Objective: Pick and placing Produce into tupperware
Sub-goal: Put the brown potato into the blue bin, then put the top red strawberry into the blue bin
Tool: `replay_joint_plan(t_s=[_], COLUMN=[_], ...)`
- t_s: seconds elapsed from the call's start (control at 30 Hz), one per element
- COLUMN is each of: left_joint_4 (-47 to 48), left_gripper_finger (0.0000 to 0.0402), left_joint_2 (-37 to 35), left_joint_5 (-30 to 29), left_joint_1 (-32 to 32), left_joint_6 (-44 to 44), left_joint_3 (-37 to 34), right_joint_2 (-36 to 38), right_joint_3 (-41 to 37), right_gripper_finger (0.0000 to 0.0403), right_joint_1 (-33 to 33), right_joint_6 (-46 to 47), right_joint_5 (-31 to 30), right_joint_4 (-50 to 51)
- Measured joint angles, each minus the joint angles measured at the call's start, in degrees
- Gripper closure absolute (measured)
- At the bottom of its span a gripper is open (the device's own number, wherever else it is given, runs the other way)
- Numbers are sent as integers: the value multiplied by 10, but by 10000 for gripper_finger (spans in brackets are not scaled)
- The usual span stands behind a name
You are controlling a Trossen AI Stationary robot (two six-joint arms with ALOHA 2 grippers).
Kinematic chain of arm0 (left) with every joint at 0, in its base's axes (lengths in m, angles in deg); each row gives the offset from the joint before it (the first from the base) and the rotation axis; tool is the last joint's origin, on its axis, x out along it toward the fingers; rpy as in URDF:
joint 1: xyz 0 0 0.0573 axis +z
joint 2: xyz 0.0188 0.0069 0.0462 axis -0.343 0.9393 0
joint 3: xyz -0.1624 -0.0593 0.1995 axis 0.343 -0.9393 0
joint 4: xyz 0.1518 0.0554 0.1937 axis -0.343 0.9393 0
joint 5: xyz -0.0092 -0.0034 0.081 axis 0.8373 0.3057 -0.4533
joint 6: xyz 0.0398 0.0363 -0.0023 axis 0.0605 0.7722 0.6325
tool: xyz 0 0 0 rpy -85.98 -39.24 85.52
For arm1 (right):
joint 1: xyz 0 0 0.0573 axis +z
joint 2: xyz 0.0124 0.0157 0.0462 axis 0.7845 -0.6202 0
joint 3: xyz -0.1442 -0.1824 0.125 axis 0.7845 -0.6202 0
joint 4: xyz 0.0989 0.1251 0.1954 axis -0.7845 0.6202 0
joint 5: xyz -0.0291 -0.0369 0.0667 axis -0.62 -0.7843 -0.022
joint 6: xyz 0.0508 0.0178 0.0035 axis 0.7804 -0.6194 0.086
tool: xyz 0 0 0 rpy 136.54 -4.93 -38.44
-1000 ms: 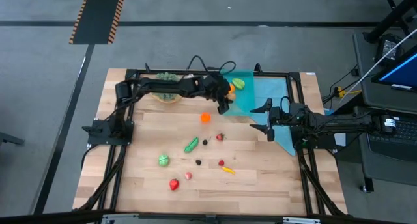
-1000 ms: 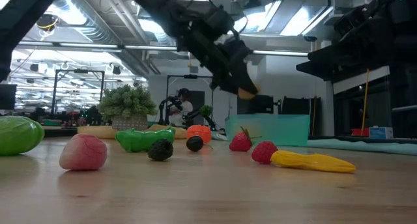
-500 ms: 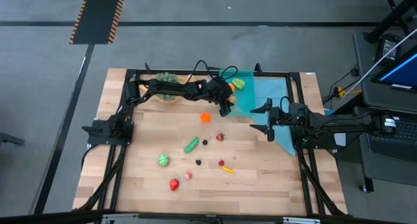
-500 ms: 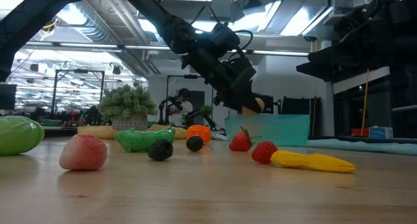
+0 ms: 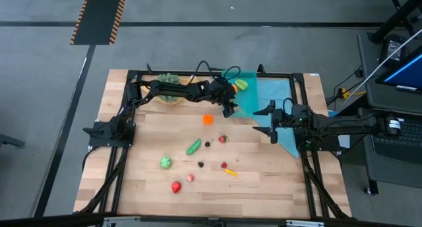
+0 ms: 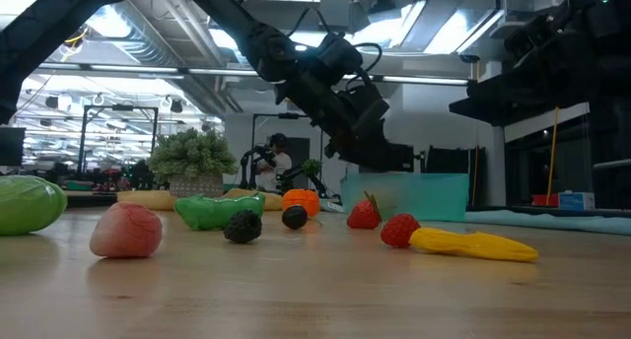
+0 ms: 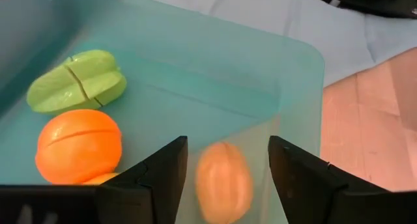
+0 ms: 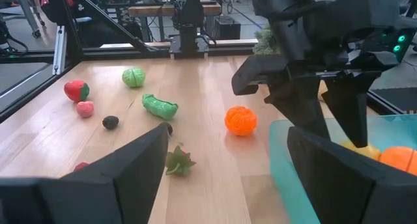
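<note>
- Over the tupperware's [image 5: 254, 95] near corner, the left gripper [image 7: 225, 168] now has its fingers spread; half a second ago an orange piece [image 7: 223, 180] sat between them, and it now drops free into the box.
- Inside already: an orange fruit [image 7: 79, 146] and a green fruit [image 7: 77, 81].
- Right gripper [image 5: 266, 120] waits beside the box, fingers apart and empty.
- Nine or so produce pieces lie on the table [image 5: 145, 187], so much picking probably remains.

Both arms are matte black, built of slim jointed segments with blocky housings. A looping black cable [image 5: 212, 69] arches over the left arm's wrist. The left pincer [image 7: 225, 178] ends in two broad, dark, flat-faced fingers [image 7: 159, 178]; the right pincer [image 5: 266, 119] has similar angular black fingers.
</note>
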Motion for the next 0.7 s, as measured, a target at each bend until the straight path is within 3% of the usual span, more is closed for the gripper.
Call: replay_joint_plan(t_s=[0.37, 0.7], left_joint_4=[1, 101], left_gripper_finger=[194, 200], left_joint_2=[-12, -108], left_joint_5=[-1, -2], left_joint_1=[0, -14], left_joint_6=[52, 114], left_joint_3=[0, -4], right_joint_2=[0, -12], right_joint_3=[0, 0], right_gripper_finger=[86, 86], right_joint_1=[0, 5], right_joint_6=[0, 31], right_joint_5=[0, 19], right_joint_4=[6, 13])
